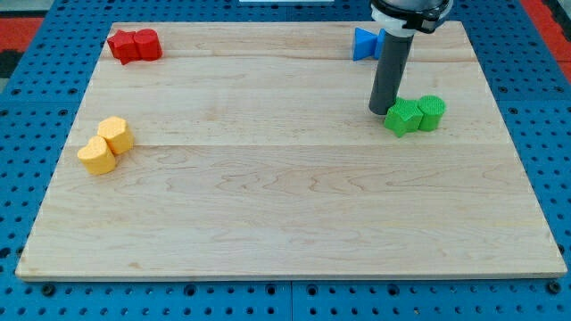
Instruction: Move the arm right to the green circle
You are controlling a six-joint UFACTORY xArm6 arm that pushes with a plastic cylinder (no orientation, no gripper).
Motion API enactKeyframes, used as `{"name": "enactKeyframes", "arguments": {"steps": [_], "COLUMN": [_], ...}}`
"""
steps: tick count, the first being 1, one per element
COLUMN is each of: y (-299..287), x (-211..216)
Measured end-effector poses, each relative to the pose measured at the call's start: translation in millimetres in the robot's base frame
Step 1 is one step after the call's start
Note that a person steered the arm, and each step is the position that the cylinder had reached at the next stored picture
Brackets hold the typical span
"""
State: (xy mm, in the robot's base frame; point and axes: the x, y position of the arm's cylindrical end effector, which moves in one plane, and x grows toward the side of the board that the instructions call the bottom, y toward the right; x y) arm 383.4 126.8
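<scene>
The green circle (432,112) sits at the view's right, touching a green star-shaped block (403,118) on its left. My tip (382,110) rests on the board just left of the green star, close to touching it, and so to the left of the green circle. The dark rod rises from the tip toward the view's top.
A blue block (366,43) sits at the view's top, partly behind the rod. Two red blocks (135,45) sit at the top left. Two yellow blocks (105,145) sit at the left. The wooden board (285,223) lies on a blue perforated table.
</scene>
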Motion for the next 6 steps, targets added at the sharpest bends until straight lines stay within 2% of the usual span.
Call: {"name": "enactKeyframes", "arguments": {"steps": [2,3,4,5,6], "y": [4.4,78.9,114.1,113.3,61.2], "x": [78.9,68.7,42.4,8.3,12.0]}}
